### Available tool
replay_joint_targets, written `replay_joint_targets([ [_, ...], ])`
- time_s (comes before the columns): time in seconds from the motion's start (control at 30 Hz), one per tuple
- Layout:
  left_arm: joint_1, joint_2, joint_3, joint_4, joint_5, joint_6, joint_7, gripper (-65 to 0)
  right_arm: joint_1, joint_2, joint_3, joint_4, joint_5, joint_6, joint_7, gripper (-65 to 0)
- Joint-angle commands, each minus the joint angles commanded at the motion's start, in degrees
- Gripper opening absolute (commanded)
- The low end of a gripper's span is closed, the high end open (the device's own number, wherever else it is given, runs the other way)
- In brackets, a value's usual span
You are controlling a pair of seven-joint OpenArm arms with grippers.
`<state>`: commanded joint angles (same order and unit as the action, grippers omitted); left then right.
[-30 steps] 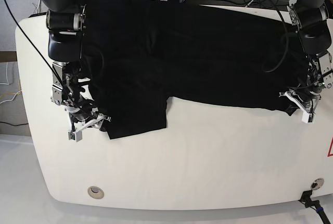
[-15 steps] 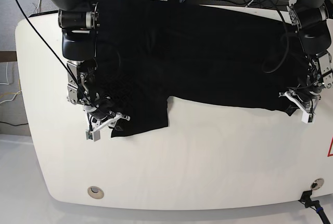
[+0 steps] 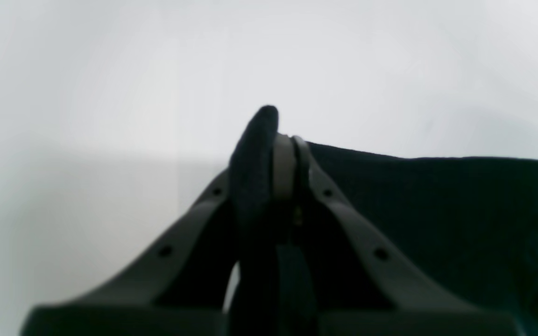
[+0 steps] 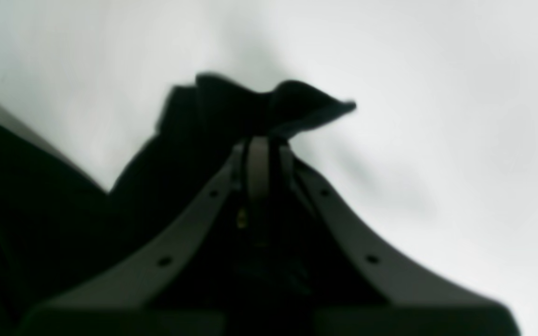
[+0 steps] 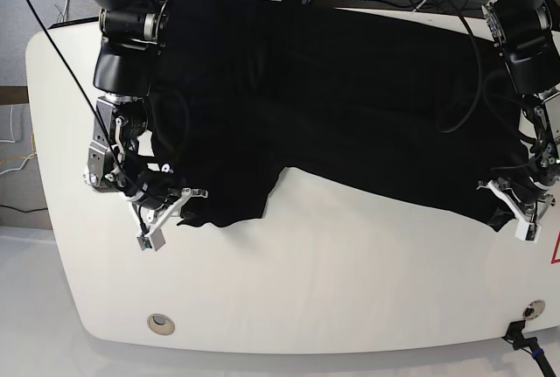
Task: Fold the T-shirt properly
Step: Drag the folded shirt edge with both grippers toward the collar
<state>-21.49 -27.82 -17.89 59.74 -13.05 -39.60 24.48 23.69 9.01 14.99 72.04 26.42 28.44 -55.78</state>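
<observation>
- The black T-shirt lies spread across the far half of the white table
- The left gripper is clamped on its hem corner; fabric is pinched between the fingers
- The right gripper pinches a bunched sleeve edge

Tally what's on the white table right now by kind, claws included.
Large plain black fabric T-shirt: 1
Robot claws pinching its edge, left claw and right claw: 2
Round metal inserts in the white table: 2
Total: 5
</observation>
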Motion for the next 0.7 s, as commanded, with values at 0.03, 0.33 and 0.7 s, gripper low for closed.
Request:
replay_joint_targets([
  [0.03,0.53,-0.09,0.00,1.58,-0.26,0.00,0.35,-65.0,-0.35,-0.09,0.70,1.93,0.00,1.05,-2.37,-65.0],
  [0.33,1.05,-0.26,0.00,7.38,-0.44,-0.40,0.35,-65.0,-1.41,0.79,4.57,12.75,5.27,4.84,-12.22,-65.0],
  [0.7,0.70,-0.35,0.00,7.56,-0.44,-0.40,0.09,-65.0,3.60,3.78,4.57,12.66,11.96,4.75,-16.62,-65.0],
])
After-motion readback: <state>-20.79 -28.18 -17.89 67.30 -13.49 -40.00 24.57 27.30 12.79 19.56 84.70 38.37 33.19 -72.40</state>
